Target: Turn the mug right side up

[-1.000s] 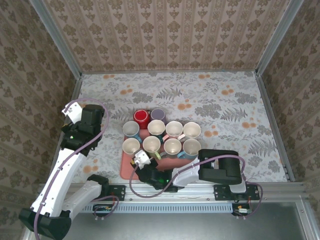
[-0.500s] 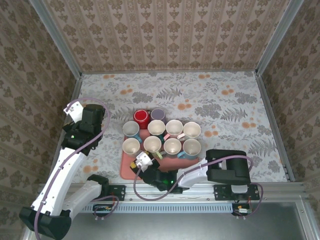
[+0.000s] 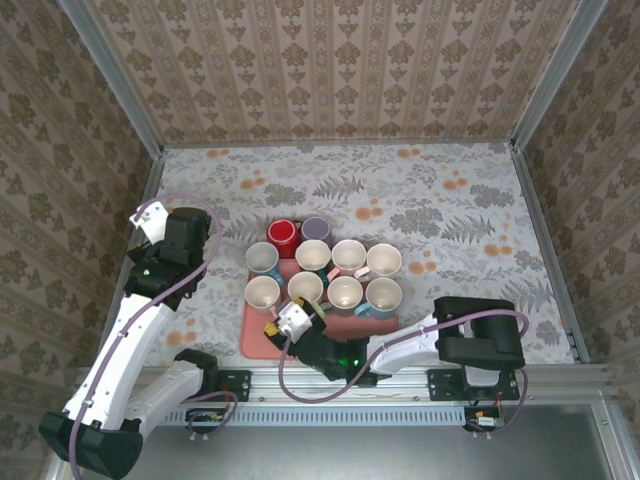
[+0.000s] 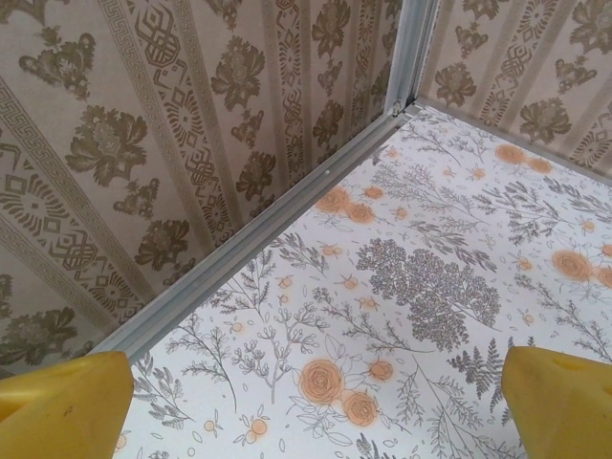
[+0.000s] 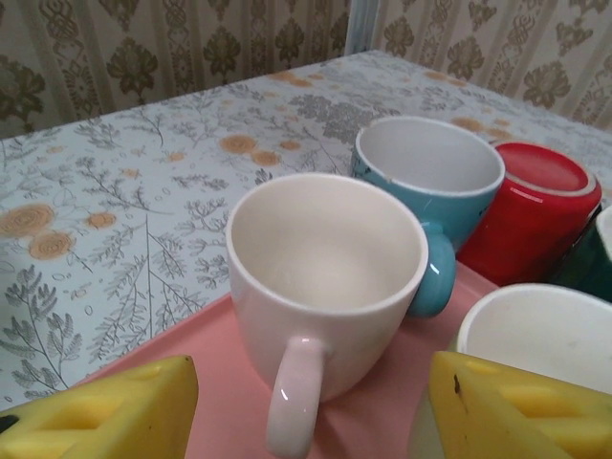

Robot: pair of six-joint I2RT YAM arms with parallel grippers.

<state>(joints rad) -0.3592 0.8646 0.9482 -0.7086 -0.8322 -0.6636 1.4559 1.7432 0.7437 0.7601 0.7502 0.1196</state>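
Mug [image 5: 325,268] upright on tray [image 5: 218,337]; right gripper [image 5: 311,382] spread, gripping nothing (left gripper [image 4: 316,373] wide open)

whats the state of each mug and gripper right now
white mug, upright
left blue mug, upright
red mug, upside down
purple mug, looks upside down
other six mugs, upright
left gripper, open
right gripper, open

No lettering, label or number is legible anywhere (just floral wallpaper [image 3: 340,70] patterns).
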